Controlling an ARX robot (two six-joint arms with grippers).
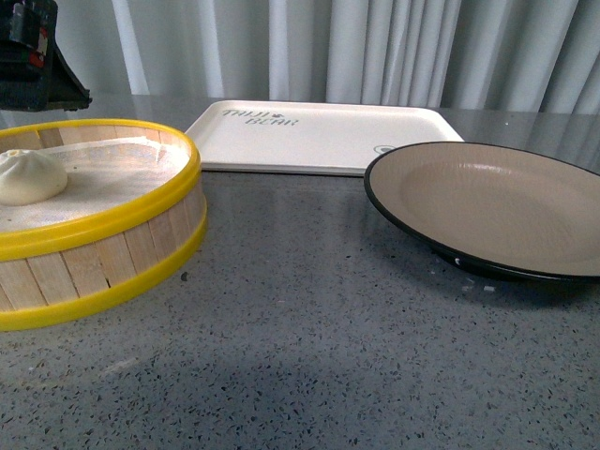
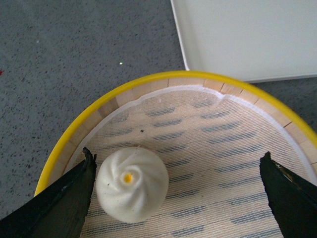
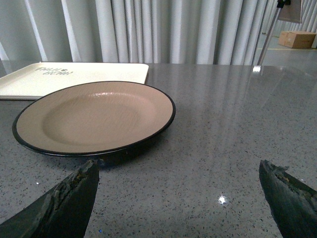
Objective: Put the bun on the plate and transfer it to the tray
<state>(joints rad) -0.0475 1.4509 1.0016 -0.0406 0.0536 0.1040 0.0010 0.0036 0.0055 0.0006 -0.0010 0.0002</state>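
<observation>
- The left gripper (image 2: 177,153) has its jaws spread wide and holds nothing. It hangs over the yellow-rimmed wooden steamer basket (image 2: 74,134).
- The bun (image 2: 131,183) lies between its black fingers (image 2: 59,203). It sits close against one finger and well apart from the other. I cannot tell whether that finger touches it.
- The right gripper (image 3: 178,163) is also wide open and empty, low over the grey speckled table (image 3: 223,148).
- The bun is small, round and white, with swirled pleats and a tiny yellow-orange dot on top. It rests on the pale cloth liner (image 2: 208,144), near the basket wall.
- The plate (image 3: 29,139) lies just ahead of the right gripper. It is beige inside with a black rim and is bare.
- The tray (image 3: 99,74) is beyond the plate. It is cream-white with grey lettering, and its near edge is close to the plate's far rim.
- In the front view the basket (image 1: 103,253) and plate (image 1: 487,206) stand apart with open table (image 1: 300,356) between them. The tray (image 1: 319,136) lies behind that gap.
</observation>
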